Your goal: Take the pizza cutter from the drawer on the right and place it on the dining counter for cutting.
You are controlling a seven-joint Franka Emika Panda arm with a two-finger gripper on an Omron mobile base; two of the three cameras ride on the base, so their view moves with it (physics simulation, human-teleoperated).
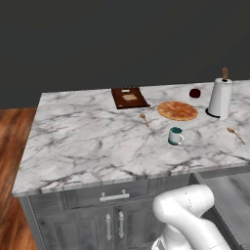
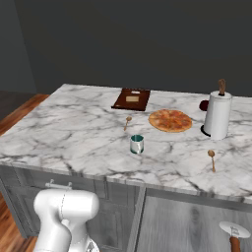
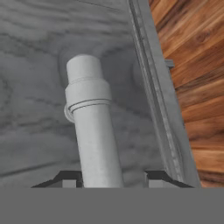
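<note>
The drawer (image 2: pixel 187 221) at the right stands pulled out under the dining counter (image 2: pixel 74 133), its light grey inside showing. The pizza cutter (image 2: pixel 234 232), a silver wheel on a brown handle, lies on the drawer's floor. In the left base view the drawer (image 1: pixel 234 195) shows at the lower right below the dining counter (image 1: pixel 97 141). In the hand view my gripper (image 3: pixel 114 179) is low at the drawer, with a pale grey round bar (image 3: pixel 94 127) between its fingertips (image 3: pixel 70 179). The tips stand wider than the bar, so the gripper is open.
On the counter are a pizza (image 1: pixel 177 111), a teal mug (image 1: pixel 175 136), a paper towel roll (image 1: pixel 220 99), two wooden spoons (image 1: pixel 144 118), a brown board (image 1: pixel 129 97) and a dark red ball (image 1: pixel 195 93). A shut drawer (image 1: pixel 114 197) is left of my arm. Wooden floor (image 3: pixel 197 87) lies beside the drawer.
</note>
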